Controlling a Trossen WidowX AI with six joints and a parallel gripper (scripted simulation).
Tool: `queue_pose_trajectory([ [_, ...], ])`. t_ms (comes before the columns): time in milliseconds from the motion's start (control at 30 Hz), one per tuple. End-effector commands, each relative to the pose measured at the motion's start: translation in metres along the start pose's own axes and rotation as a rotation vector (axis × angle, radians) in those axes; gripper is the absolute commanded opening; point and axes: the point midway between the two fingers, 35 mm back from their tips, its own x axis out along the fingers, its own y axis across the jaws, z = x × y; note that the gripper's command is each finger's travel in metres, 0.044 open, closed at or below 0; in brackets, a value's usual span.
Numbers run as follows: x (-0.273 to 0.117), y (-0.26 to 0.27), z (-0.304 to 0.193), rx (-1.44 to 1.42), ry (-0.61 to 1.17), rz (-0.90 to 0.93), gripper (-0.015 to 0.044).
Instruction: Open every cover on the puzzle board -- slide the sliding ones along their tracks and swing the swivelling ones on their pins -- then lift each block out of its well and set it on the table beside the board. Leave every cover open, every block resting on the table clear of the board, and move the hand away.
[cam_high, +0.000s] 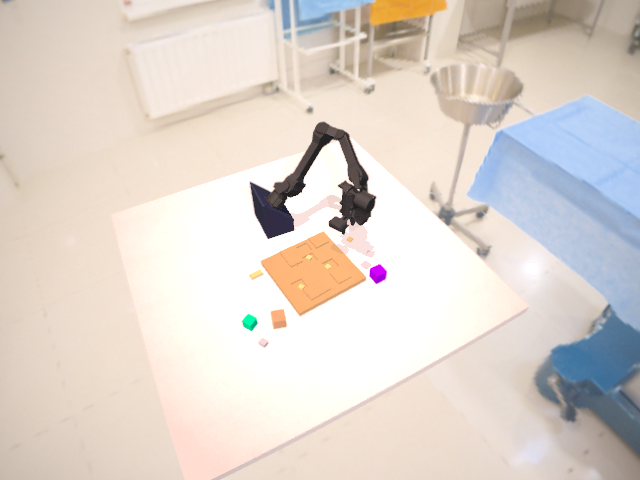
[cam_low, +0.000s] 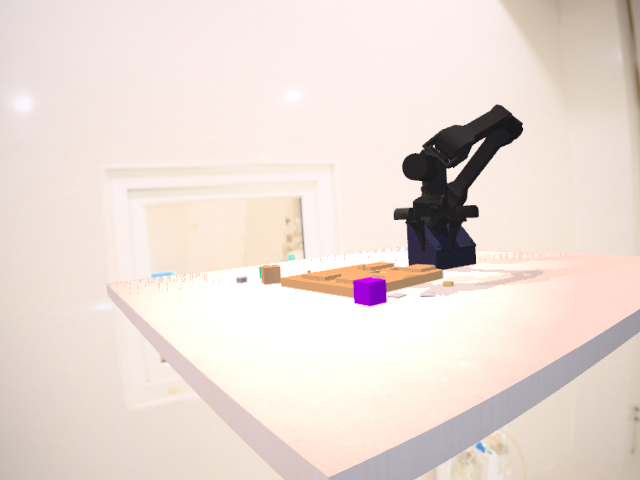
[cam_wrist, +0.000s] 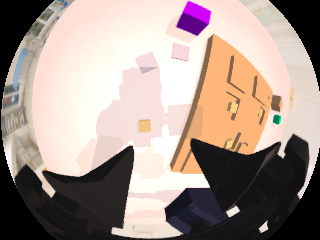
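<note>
Pincer (cam_high: 352, 223) (cam_low: 437, 249) (cam_wrist: 162, 144) open, nothing gripped, above tbl (cam_high: 361, 330) (cam_low: 361, 361) (cam_wrist: 75, 85) nr puzzle brd (cam_high: 315, 279) (cam_low: 320, 283) (cam_wrist: 220, 65).

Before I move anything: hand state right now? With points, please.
Hand (cam_low: 437, 249) (cam_wrist: 162, 144): open, fingers apart, nothing between them, raised above the table (cam_high: 330, 392) (cam_low: 330, 361).

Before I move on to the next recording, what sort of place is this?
Probably a hospital or clinic room: a steel basin on a wheeled stand, a blue-draped table and white wheeled racks suggest it.
</note>
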Motion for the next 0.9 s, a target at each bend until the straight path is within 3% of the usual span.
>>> queue_pose_trajectory([
  [0,0.002,-0.021,-0.003,-0.008,0.011,-0.008,0.0204],
  [267,0.004,-0.066,-0.011,-0.037,0.021,-0.022,0.0000],
  [867,0.002,-0.157,-0.058,-0.109,0.012,0.003,0.0000],
])
